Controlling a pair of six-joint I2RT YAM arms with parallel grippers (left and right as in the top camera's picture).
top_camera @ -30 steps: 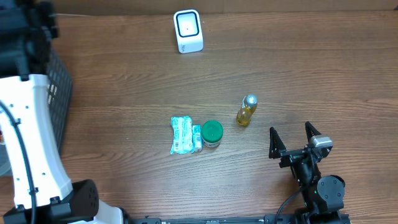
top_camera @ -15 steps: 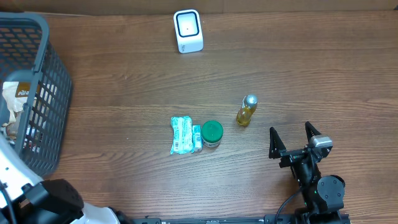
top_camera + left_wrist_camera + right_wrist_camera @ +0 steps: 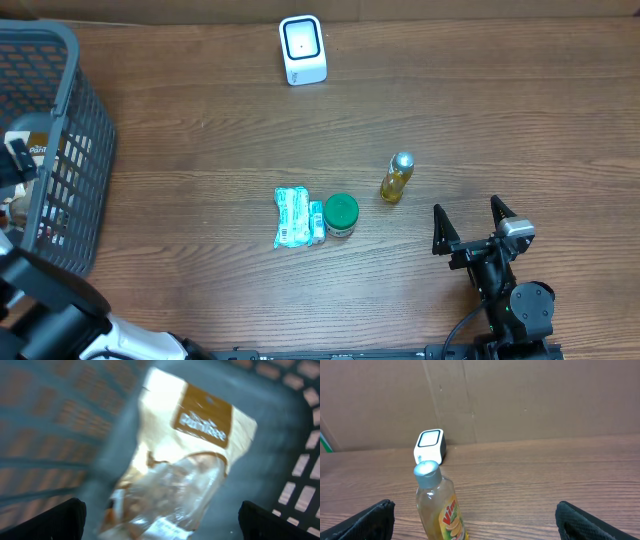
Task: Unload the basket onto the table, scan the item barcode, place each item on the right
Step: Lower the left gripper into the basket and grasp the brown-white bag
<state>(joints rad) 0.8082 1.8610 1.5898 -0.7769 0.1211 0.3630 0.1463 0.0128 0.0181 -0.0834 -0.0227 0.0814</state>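
A white barcode scanner (image 3: 302,50) stands at the table's far edge and shows again in the right wrist view (image 3: 430,446). My left gripper (image 3: 162,520) hangs open inside the grey basket (image 3: 75,120), just above a tan and clear snack bag (image 3: 185,460). The bag lies below its fingers, and they do not touch it. That bag (image 3: 35,150) shows through the basket's open top from above. My right gripper (image 3: 472,222) rests open at the near right. A yellow dish-soap bottle (image 3: 440,505) stands upright ahead of it, left of centre.
A green-lidded jar (image 3: 341,214) and a teal packet (image 3: 293,217) sit side by side mid-table. The yellow bottle (image 3: 396,178) stands to their right. My left arm (image 3: 45,315) fills the near left corner.
The left arm, which covered the basket a second ago, has swung down and toward the near edge, uncovering the basket. The right arm and the table items have not moved.
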